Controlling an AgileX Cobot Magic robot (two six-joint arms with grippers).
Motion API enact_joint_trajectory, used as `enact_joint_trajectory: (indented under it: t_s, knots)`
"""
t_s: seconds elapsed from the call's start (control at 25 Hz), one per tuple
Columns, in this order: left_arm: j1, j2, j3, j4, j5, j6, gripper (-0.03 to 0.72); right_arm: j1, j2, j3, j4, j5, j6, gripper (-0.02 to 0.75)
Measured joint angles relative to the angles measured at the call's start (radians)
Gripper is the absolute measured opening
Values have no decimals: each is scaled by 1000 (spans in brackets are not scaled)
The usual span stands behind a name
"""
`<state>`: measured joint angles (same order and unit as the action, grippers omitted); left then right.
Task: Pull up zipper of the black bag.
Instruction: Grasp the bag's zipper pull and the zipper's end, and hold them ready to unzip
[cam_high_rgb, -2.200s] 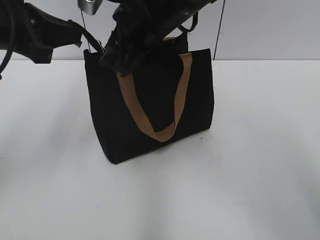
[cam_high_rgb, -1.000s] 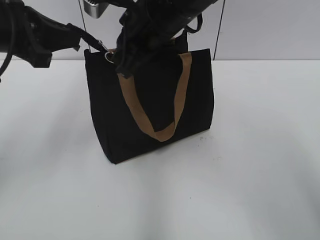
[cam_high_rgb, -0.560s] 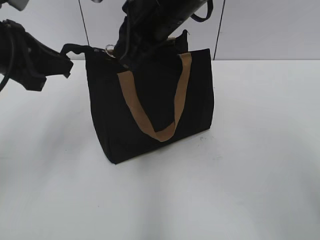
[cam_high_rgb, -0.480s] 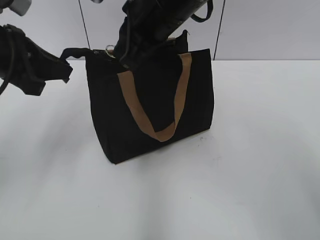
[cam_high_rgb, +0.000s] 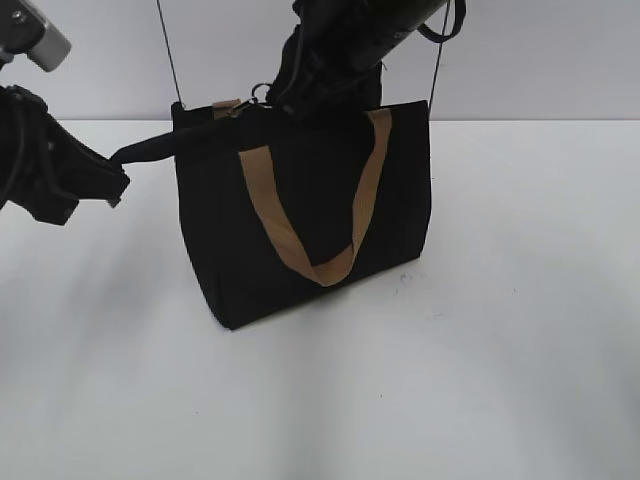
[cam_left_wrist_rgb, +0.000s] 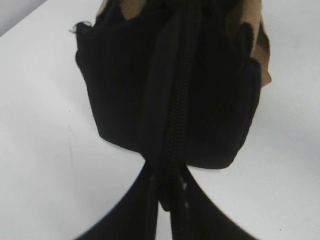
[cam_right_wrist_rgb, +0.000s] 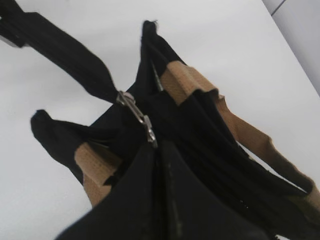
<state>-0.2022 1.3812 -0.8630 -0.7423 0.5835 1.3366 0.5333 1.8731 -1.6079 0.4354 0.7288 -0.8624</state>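
Rightward along the black bag (cam_high_rgb: 300, 220) went the zipper (cam_right_wrist_rgb: 136, 113), pinched by right fingers (cam_right_wrist_rgb: 159, 165); left fingers (cam_left_wrist_rgb: 165, 200) clamp its tail.

Both arms (cam_high_rgb: 50, 180) matte black; grey block (cam_high_rgb: 35, 35) on left one.

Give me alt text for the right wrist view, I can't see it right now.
The right gripper is closed on the small silver metal zipper slider atop the boxy black fabric tote bag. A black fabric tail stretches taut from the slider toward upper left, with tan webbing handles on both sides.
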Motion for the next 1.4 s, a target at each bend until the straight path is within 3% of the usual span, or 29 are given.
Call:
enact_joint_trajectory:
  t_s: [0.16, 0.36, 0.64, 1.04, 1.08, 1.16, 1.28, 1.36, 1.4]
  knots:
    - [18, 0, -2, 28, 6, -63, 20, -40, 1, 1, 24, 23, 1, -1]
    - [65, 0, -3, 53, 20, -72, 20, -122, 1, 1, 14, 25, 3, -1]
    - [75, 0, -3, 53, 29, -73, 20, -230, 1, 1, 14, 26, 4, -1]
    - [75, 0, -3, 30, 24, -73, 24, -256, 1, 1, 36, 24, 5, 10]
    - [75, 0, -3, 24, 24, -73, 41, -258, 1, 1, 44, 24, 5, 33]
    - [80, 0, -1, 17, 27, -73, 132, -270, -9, 1, 44, 5, 6, 160]
    - [84, 0, 1, -19, 31, -85, 405, -281, -32, 1, 34, 7, 26, 398]
    - [84, -1, 2, -37, 29, -114, 551, -281, -47, 1, 18, 28, 47, 475]
    - [84, -5, 2, -41, 24, -143, 582, -282, -57, 1, 1, 40, 67, 491]
